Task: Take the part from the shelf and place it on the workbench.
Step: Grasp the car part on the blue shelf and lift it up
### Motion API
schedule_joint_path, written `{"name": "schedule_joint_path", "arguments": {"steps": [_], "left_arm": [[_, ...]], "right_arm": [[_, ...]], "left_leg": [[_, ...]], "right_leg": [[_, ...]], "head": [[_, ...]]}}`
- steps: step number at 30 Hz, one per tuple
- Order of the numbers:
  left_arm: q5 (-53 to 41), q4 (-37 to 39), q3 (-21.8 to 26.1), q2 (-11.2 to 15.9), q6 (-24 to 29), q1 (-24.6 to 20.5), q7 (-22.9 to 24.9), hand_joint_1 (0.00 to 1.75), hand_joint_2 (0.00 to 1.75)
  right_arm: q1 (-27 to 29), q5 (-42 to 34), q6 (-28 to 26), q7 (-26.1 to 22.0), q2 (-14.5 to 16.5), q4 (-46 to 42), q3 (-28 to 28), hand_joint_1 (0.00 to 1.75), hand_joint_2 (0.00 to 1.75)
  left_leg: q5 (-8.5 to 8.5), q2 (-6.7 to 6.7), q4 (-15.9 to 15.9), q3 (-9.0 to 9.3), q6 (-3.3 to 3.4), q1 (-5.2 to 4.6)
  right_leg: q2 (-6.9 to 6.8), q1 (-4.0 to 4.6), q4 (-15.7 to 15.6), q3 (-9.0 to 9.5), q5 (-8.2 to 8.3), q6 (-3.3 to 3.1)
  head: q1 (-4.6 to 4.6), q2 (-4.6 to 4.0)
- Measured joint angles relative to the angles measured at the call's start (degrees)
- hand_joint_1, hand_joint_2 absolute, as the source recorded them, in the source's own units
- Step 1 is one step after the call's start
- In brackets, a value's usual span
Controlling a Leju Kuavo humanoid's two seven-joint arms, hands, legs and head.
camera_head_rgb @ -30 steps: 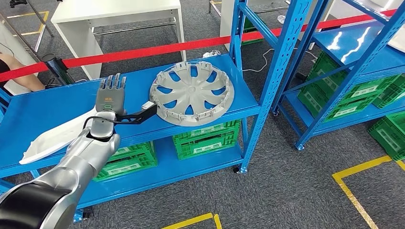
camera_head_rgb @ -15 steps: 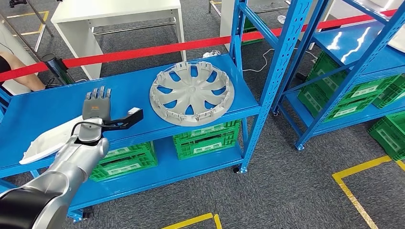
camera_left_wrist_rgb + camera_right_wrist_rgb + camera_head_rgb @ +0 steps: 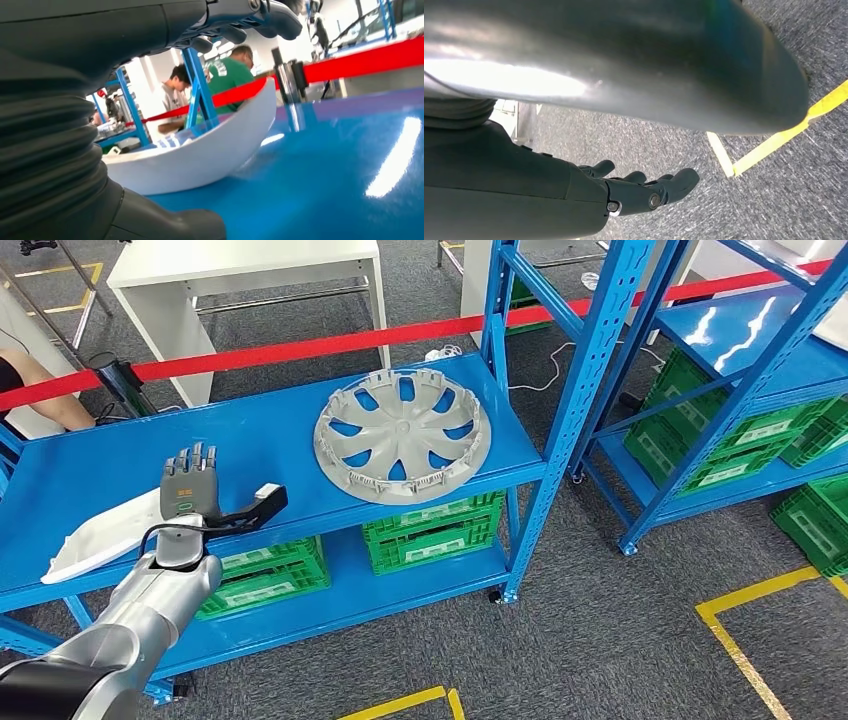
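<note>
Here the task stands near its start: the part, a grey wheel cover (image 3: pixel 402 435), lies flat on the blue shelf (image 3: pixel 100 460), untouched, its rim close to the shelf's front lip and just beside the upright post (image 3: pixel 580 390). The left hand (image 3: pixel 192 490) hovers over the shelf well apart from the cover, fingers straight and side by side and holding nothing, thumb stuck out toward the cover. A white curved panel (image 3: pixel 110 530) lies just beside this hand, overhanging the front edge. The right hand (image 3: pixel 644 192) hangs low over the carpet, fingers loosely extended and empty. Reaching, gripping, lifting and carrying to the white desk (image 3: pixel 240 265) all appear left to do. Bare shelf lies between hand and cover; a red barrier tape (image 3: pixel 300 348) runs behind the shelf.
</note>
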Motion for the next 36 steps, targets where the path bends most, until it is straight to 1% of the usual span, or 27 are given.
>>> {"name": "schedule_joint_path", "arguments": {"steps": [4, 8, 14, 19, 22, 27, 36], "left_arm": [[-1.2, 0.06, 0.01, 0.65, 3.0, 0.55, 0.07, 0.0, 1.75], [-2.42, 0.09, 0.01, 0.98, 3.88, 0.96, 0.67, 0.0, 1.75], [-4.13, 0.1, 0.01, 1.38, 2.08, 1.06, 3.16, 0.0, 1.75], [-4.14, 0.31, 0.02, 2.53, -0.62, 1.13, 5.02, 0.0, 1.75], [-3.96, 0.43, 0.03, 3.26, -0.92, 1.35, 5.32, 0.0, 1.75], [-4.21, 0.51, 0.11, 4.25, -0.88, 1.66, 5.72, 0.0, 1.75], [-4.48, 0.51, 0.36, 4.82, -0.88, 1.72, 5.74, 0.0, 1.75]], "right_arm": [[-0.07, 0.63, 0.37, 0.0, -0.03, 0.0, 0.0, 0.0, 0.0], [-0.11, 0.87, 0.55, 0.0, -0.01, 0.0, 0.0, 0.0, 0.0], [-0.1, 0.9, 0.23, 0.0, -0.01, 0.0, 0.0, 0.0, 0.0], [-0.1, 0.93, -2.93, 0.0, -0.01, 0.0, 0.0, 0.0, 0.0], [-0.11, 1.21, -3.98, 0.0, -0.01, 0.0, 0.0, 0.0, 0.0], [-0.1, 1.47, -4.09, 0.0, -0.01, 0.0, 0.0, 0.0, 0.0], [-0.13, 1.41, -4.08, 0.0, -0.01, 0.0, 0.0, 0.0, 0.0]], "left_leg": [[0.0, 0.0, 0.0, 0.0, 0.0, 0.0], [0.0, 0.0, 0.0, 0.0, 0.0, 0.0], [0.0, 0.0, 0.0, 0.0, 0.0, 0.0], [0.0, 0.01, 0.0, 0.0, 0.0, 0.01], [0.0, 0.0, 0.0, 0.0, 0.0, 0.01], [0.0, 0.0, 0.0, 0.0, 0.0, 0.01], [0.0, 0.0, 0.0, 0.0, 0.0, 0.01]], "right_leg": [[0.0, 0.0, 0.0, 0.0, 0.0, 0.0], [0.0, 0.0, 0.0, 0.0, 0.0, 0.0], [0.0, 0.0, 0.0, 0.0, 0.0, 0.0], [0.01, 0.0, 0.0, 0.0, 0.0, 0.0], [0.0, 0.01, 0.0, 0.0, 0.0, 0.0], [0.0, 0.02, 0.0, 0.0, 0.0, 0.0], [0.0, 0.01, -0.01, 0.01, 0.0, 0.0]], "head": [[0.0, -0.01], [0.0, 0.0], [0.01, -0.01], [0.01, -0.01], [0.01, 0.0], [0.0, -0.01], [0.01, -0.01]]}}
